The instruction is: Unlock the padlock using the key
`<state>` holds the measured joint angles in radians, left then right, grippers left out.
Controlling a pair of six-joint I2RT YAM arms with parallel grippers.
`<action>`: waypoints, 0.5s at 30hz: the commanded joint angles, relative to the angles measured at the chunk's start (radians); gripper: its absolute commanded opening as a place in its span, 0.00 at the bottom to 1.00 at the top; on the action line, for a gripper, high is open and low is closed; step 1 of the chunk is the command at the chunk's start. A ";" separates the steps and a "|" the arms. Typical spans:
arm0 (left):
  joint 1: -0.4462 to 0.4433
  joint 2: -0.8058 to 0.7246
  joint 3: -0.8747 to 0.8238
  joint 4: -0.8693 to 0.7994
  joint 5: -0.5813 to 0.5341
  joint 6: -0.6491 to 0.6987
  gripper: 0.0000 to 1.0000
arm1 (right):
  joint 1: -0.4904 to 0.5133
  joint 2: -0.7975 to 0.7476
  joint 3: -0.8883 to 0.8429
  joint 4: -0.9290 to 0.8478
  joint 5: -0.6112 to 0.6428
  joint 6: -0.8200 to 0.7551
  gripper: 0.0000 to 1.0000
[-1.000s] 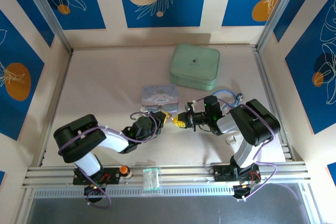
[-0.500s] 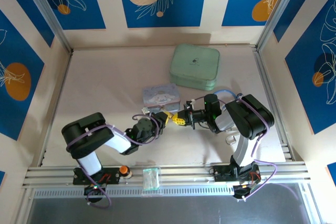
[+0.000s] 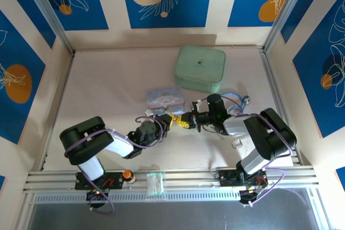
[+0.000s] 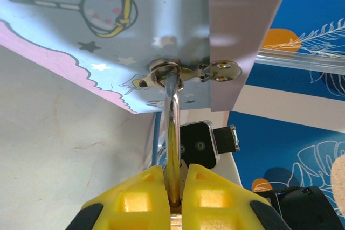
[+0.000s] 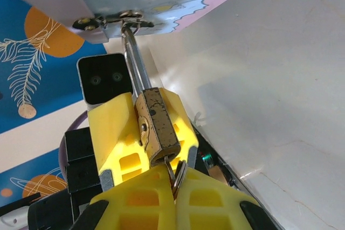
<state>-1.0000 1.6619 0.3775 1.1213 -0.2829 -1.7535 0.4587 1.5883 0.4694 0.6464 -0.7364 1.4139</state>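
Brass padlock (image 5: 156, 122) clamped in left gripper (image 4: 175, 187), right gripper (image 5: 175, 187) pinching thin silvery key (image 5: 172, 168)

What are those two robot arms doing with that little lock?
The left end effector clamps the tiny brass padlock, whose shackle hooks through the latch of the cartoon tin. The right end effector pinches the silvery key at the padlock's bottom end. Whether the key has turned yet is too small to tell.

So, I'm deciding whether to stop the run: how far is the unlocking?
Done: left gripper clamps the padlock, hanging on the hasp of the tin. In hand: right gripper holds the key at the lock's underside. Left: turning it; shackle looks seated.
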 commanded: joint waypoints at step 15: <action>-0.069 -0.089 0.039 -0.092 0.155 0.016 0.00 | 0.019 -0.221 0.046 -0.564 0.313 -0.375 0.56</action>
<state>-1.0191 1.6096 0.3870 1.0214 -0.2546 -1.7531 0.4732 1.4460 0.4671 0.3111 -0.5926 1.2118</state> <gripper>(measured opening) 0.084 0.557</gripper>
